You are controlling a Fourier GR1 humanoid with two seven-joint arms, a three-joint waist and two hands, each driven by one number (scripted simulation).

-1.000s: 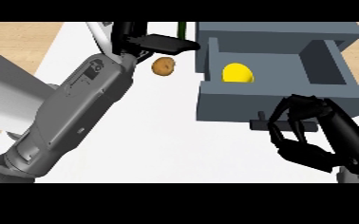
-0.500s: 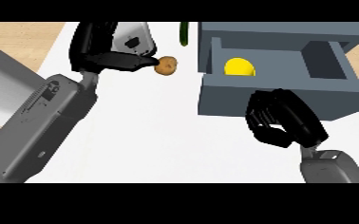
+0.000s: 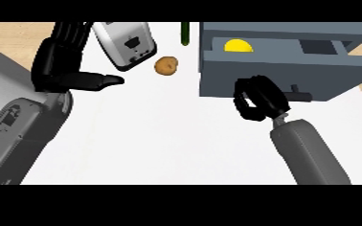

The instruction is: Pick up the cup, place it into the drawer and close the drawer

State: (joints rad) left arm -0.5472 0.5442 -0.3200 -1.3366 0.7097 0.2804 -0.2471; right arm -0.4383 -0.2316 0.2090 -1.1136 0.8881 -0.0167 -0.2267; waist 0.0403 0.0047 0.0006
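Observation:
The yellow cup (image 3: 238, 46) lies inside the grey drawer (image 3: 283, 74) at the upper right; only its top shows above the drawer's front wall. My right hand (image 3: 260, 98) is at the drawer's front face, left of the small dark handle (image 3: 302, 95), with its fingers curled and nothing in them. My left hand (image 3: 60, 60) stands at the left, fingers straight up and thumb pointing right, holding nothing.
A silver toaster (image 3: 127, 43) stands at the back, next to my left hand. A brown potato (image 3: 167, 65) lies between the toaster and the drawer. A thin green vegetable (image 3: 185, 33) sits just left of the drawer's back corner.
My right hand has moved up and left against the drawer's front, and less of the drawer's inside shows. My left arm has swung out to the left, away from the potato.

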